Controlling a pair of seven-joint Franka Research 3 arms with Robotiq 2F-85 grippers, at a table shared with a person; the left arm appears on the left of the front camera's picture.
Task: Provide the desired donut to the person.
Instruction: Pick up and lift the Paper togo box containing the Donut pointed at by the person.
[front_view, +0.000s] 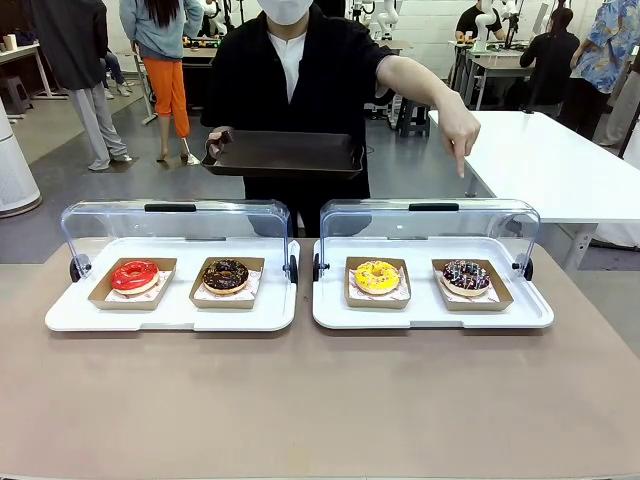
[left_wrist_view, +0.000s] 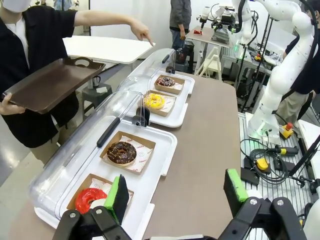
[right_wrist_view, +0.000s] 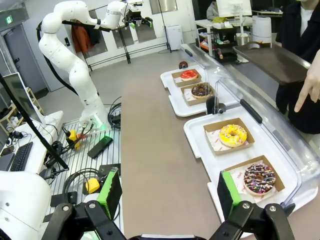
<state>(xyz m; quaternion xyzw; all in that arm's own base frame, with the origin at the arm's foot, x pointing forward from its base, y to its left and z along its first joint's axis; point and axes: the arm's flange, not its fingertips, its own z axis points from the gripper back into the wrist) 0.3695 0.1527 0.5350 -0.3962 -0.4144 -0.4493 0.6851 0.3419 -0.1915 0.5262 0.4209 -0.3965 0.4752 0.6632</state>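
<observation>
**Shared table with four donuts and a pointing person**

A wide taupe table (front_view: 320, 400) spans the foreground, in an open workshop with other benches behind. At its far edge stands the person (front_view: 320, 70) in a black short-sleeved shirt.

Two white display trays lie side by side on the table, the left tray (front_view: 170, 315) and the right tray (front_view: 430, 318). Each has a clear domed lid (front_view: 175, 225) swung up toward the far side. The person holds a dark brown serving tray (front_view: 285, 153) at waist height in one hand (front_view: 217, 140).

The left gripper (left_wrist_view: 176, 176) hovers over the table at the near end of the left tray, its green-padded fingers spread wide and holding nothing. The right gripper (right_wrist_view: 168, 175) hovers beside the right tray, likewise spread wide and holding nothing.

Each display tray carries two cardboard boats, one donut in each. From the robot's left these are:
- a red donut (front_view: 134, 275)
- a chocolate donut (front_view: 226, 274)
- a yellow donut (front_view: 377, 276)
- a sprinkled donut (front_view: 466, 276)

The person's pointing hand (front_view: 458, 130) aims its index finger down, above the right tray's outer end, roughly over the sprinkled donut.
</observation>
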